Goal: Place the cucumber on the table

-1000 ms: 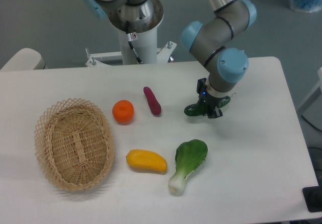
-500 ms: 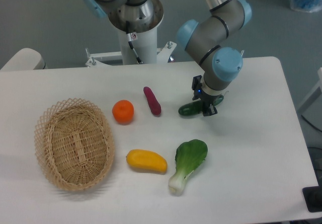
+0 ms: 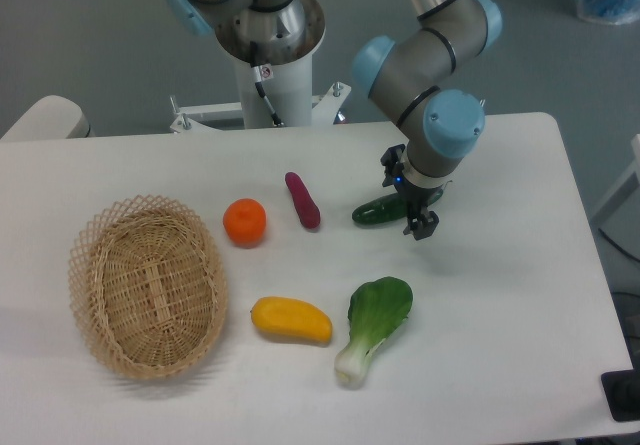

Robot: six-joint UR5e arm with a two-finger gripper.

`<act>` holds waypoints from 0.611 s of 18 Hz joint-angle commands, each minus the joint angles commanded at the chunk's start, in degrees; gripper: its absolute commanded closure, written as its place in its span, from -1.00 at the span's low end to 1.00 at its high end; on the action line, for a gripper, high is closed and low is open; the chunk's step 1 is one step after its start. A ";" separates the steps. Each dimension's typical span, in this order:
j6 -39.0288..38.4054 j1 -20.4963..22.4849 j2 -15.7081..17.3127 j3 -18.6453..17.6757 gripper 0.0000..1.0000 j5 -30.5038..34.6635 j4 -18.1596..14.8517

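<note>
While grey floor fills the upper frame | smooth white table [image 3: 500,365], rounded corners | glossy stubby cucumber [image 3: 376,211] centre-right | gripper [image 3: 418,213] fingers straddle it, not gripping | woven oval basket [image 3: 146,286] left

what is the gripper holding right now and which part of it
The gripper is at the right end of the cucumber, which lies across the table; it is not gripping it.

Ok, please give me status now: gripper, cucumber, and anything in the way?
Gripper low over table, at cucumber's right end; open. Cucumber lying by purple vegetable. Nothing blocking.
</note>
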 joint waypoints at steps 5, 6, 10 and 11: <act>0.00 -1.14 -1.84 5.98 -1.00 -0.18 -0.70; 0.00 -1.50 -2.46 7.12 -1.00 -0.09 -0.79; -0.09 -2.29 -4.13 10.56 -1.00 -0.09 -1.06; -0.26 -2.38 -4.40 11.26 -1.00 0.00 -1.40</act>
